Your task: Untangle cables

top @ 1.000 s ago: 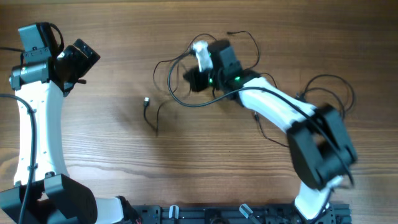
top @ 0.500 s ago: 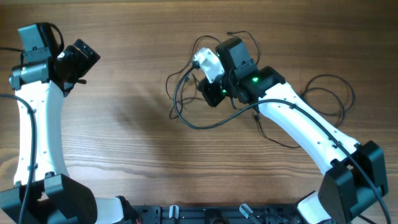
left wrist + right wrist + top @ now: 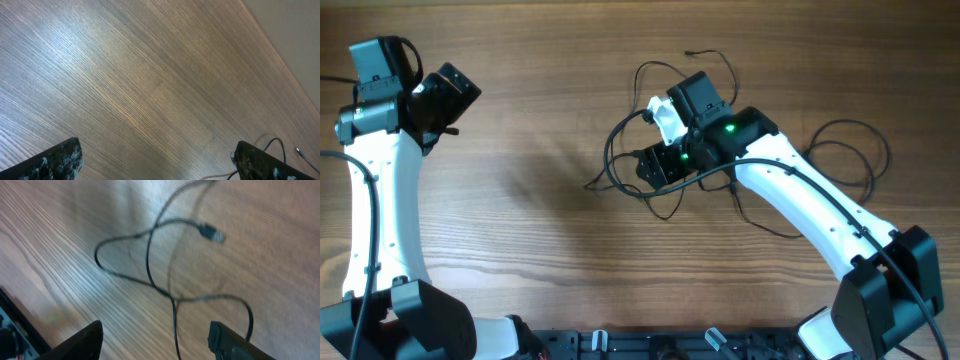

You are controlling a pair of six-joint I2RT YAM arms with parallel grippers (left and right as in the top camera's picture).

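The cables (image 3: 620,150) are thin black cords, looped and crossing in a tangle at the table's middle. In the right wrist view one cord (image 3: 150,265) loops and crosses itself, and a small plug (image 3: 212,232) lies at its far end. My right gripper (image 3: 652,166) hovers over the tangle's right side and is open. Its gripper (image 3: 155,342) has one strand running loose between the fingers (image 3: 80,340). My left gripper (image 3: 450,88) stays far off at the back left. It is open (image 3: 157,160) over bare wood, with nothing between its fingers (image 3: 55,162).
More thin cord (image 3: 850,150) loops at the right, beside the right arm's forearm (image 3: 800,195). A short cord end and plug (image 3: 299,151) show at the left wrist view's lower right corner. The left arm's base (image 3: 420,310) stands at the front left.
The right gripper has come toward the table's front and opened, letting go of the cord. The tangle has been dragged to the right, and its left end now lies closer in. The left arm is still.
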